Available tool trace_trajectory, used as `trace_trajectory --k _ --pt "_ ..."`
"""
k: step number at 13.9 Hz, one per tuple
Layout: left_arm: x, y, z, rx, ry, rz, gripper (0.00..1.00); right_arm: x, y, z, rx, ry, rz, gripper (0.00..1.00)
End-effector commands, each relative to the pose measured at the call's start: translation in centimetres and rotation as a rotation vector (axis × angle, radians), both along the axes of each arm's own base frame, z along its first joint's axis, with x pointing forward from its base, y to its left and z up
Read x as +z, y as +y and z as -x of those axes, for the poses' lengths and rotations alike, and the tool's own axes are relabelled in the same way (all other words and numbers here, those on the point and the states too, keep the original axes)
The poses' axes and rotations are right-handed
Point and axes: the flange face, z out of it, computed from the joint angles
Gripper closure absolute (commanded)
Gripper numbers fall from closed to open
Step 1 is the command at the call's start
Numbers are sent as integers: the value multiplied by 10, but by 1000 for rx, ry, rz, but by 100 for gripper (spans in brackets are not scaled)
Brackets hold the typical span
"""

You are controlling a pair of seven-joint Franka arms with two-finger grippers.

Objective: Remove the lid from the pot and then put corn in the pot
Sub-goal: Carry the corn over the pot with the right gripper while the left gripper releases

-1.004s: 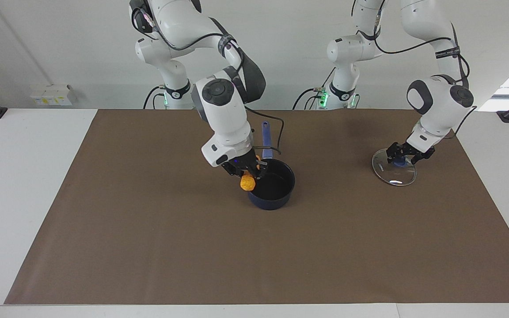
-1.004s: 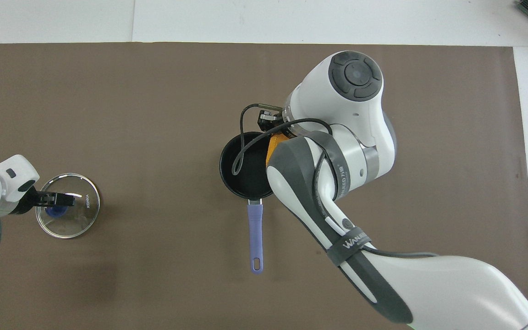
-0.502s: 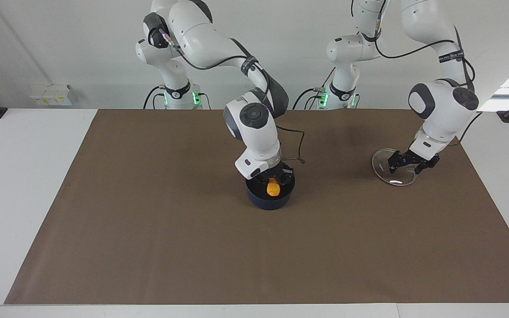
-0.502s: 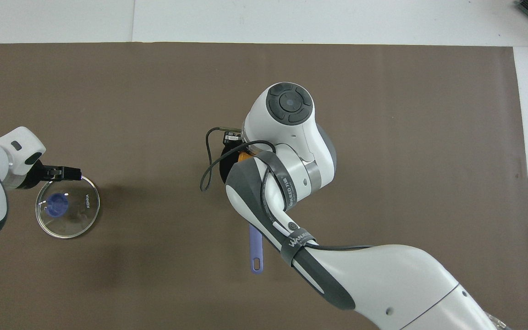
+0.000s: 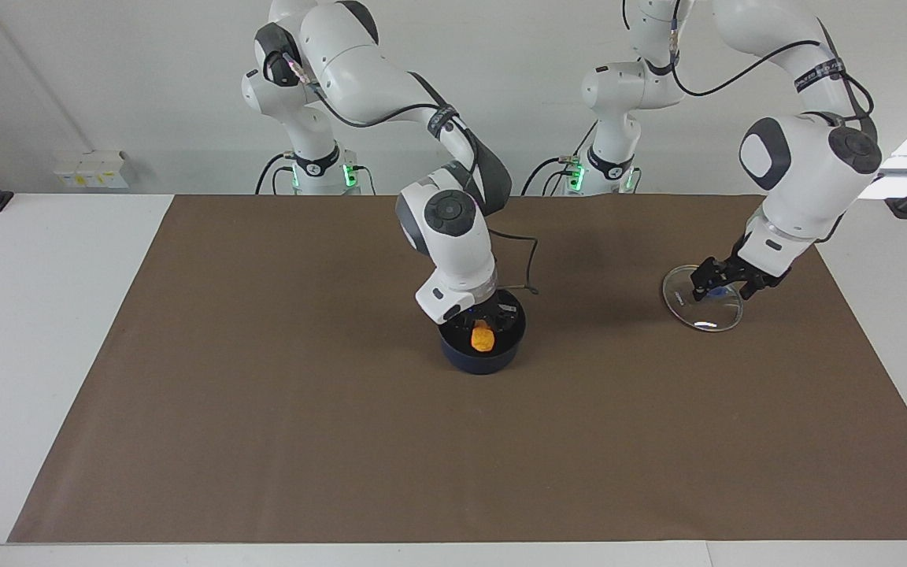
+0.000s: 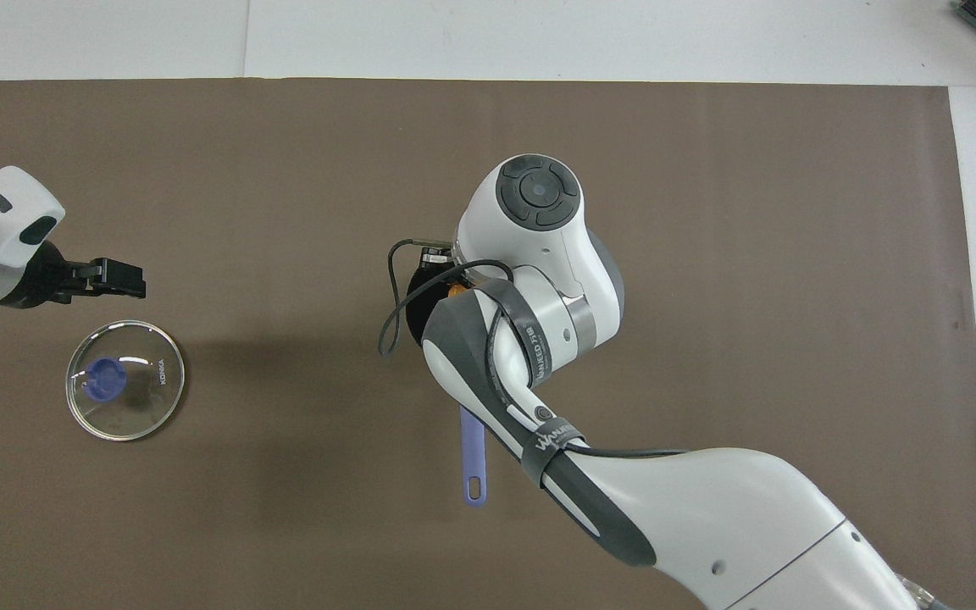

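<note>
Brown worktop [image 5: 264,441]: right hand [image 5: 483,321] grips corn [image 5: 483,339] inside the pot [image 5: 482,358] for release, while the left hand [image 5: 725,282], wide open, hangs beside the lid [image 5: 697,313].

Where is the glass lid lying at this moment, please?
The lid lies flat on the brown mat toward the left arm's end of the table, well apart from the pot, knob up, with the left tool raised to one side of it.

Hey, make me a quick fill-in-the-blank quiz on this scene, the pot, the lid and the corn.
1. The corn is held over the ____ by the right gripper.
2. The lid lies flat on the brown ____.
3. The knob at the lid's centre is ____ in colour.
4. The open left gripper hangs beside the ____.

Missing words: pot; mat; blue; lid
</note>
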Motion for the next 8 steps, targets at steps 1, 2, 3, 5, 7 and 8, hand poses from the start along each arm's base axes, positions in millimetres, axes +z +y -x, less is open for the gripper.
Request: trace_trajectory --k 1,2,3,5,7,8 --pt "19 -1 -9 13 14 -13 0 -17 -5 7 21 23 5 58" --pt "23 0 -9 20 16 -13 0 -19 -5 9 22 29 8 52" --pt "33 0 -9 19 19 -14 0 -19 -5 10 22 30 8 49" --pt "57 0 -11 15 27 -29 0 -15 -6 8 21 24 9 29" --pt "74 1 -11 6 26 -62 0 -11 -13 3 14 23 10 0" --pt "83 2 -10 5 30 -69 0 -2 -13 1 9 12 4 0"
